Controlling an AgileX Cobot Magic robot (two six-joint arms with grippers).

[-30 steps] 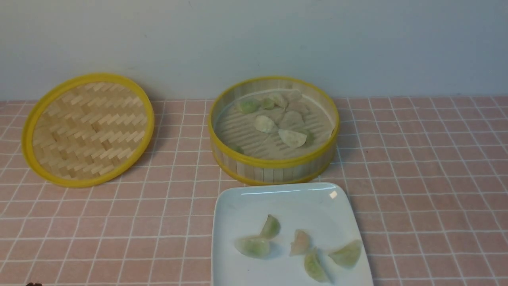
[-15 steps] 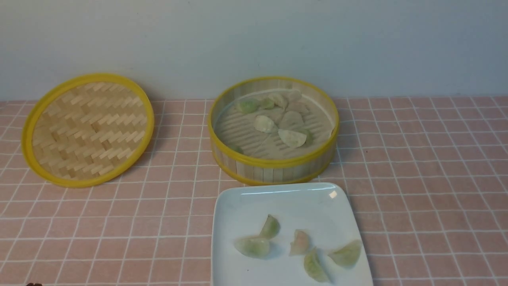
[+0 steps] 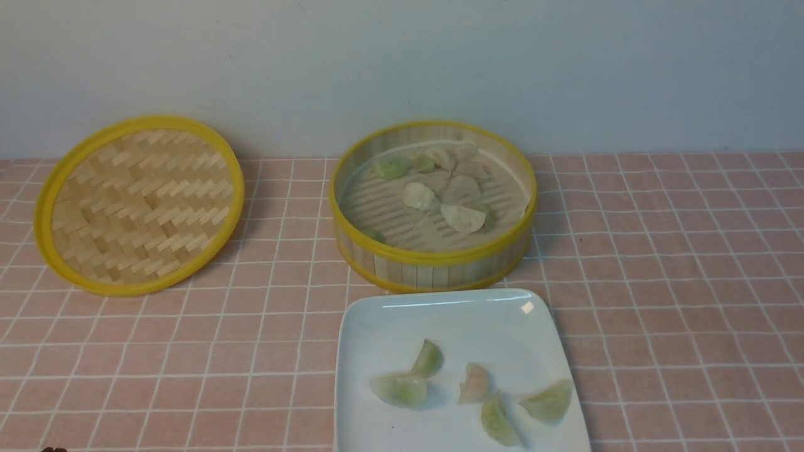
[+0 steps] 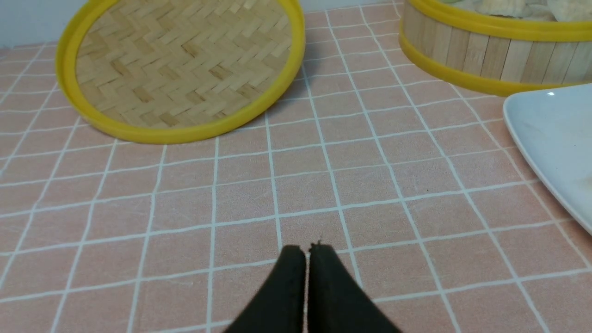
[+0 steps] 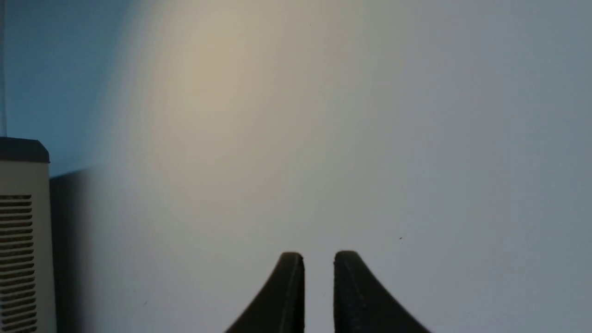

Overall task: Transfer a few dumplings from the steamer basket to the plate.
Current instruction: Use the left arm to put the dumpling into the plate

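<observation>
The steamer basket [image 3: 433, 258] stands at the middle back of the table with several dumplings [image 3: 463, 218] on its slatted floor. The white plate [image 3: 452, 314] lies just in front of it and holds several dumplings [image 3: 400, 389]. My left gripper [image 4: 307, 248] is shut and empty, low over the pink tiled cloth, left of the plate [image 4: 550, 134] and basket [image 4: 485, 55]. My right gripper [image 5: 318, 255] is slightly open and empty, facing a bare wall, away from the table. Neither gripper shows in the front view.
The flat woven lid [image 3: 139, 204] with a yellow rim leans at the back left; it also shows in the left wrist view [image 4: 180, 69]. A beige vented box [image 5: 21, 231] stands at the edge of the right wrist view.
</observation>
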